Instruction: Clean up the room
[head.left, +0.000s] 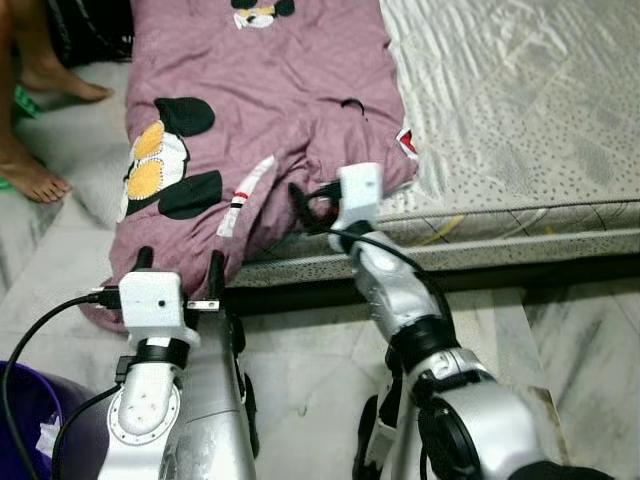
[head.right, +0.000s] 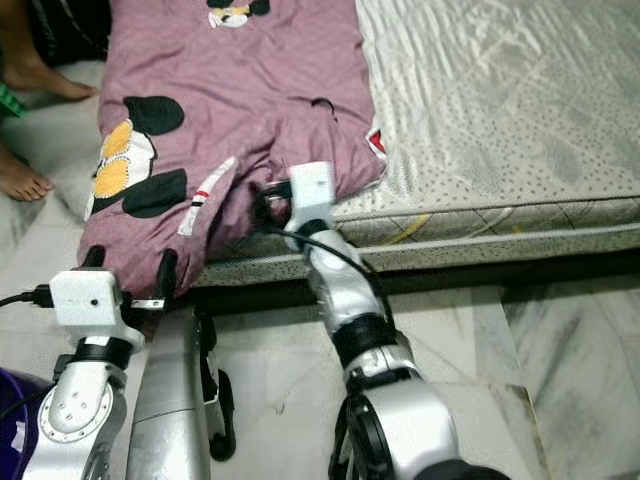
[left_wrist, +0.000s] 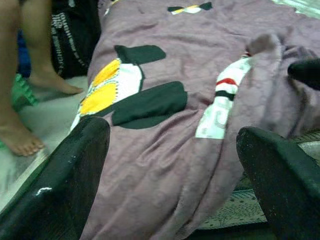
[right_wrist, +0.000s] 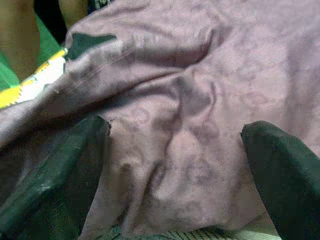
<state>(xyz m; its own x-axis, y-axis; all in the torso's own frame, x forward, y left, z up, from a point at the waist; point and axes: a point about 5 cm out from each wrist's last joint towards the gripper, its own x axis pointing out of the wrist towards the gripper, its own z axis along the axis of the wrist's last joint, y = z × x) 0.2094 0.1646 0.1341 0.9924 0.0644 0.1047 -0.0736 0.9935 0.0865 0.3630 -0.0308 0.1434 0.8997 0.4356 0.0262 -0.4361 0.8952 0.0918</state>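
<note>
The top of the blanket (head.left: 260, 110) is cut off at the upper edge of the frame, and its lower corner at centre left hangs over the side of the bed (head.left: 520, 120) toward the floor (head.left: 300, 360). The mauve blanket carries black, yellow and white cartoon patches. A person's bare feet (head.left: 35, 180) show at the upper left; the rest of the person is out of frame. A purple bin (head.left: 25, 420) is clipped by the lower left corner.

The left hand (head.left: 180, 265) sits at lower left, fingers spread wide, tips at the drooping blanket edge; contact cannot be confirmed. The right hand (head.left: 312, 205) is at centre frame, at the blanket's bunched fold on the mattress edge. In its wrist view the fingers (right_wrist: 280, 170) stand apart with cloth between them, not pinched.
</note>
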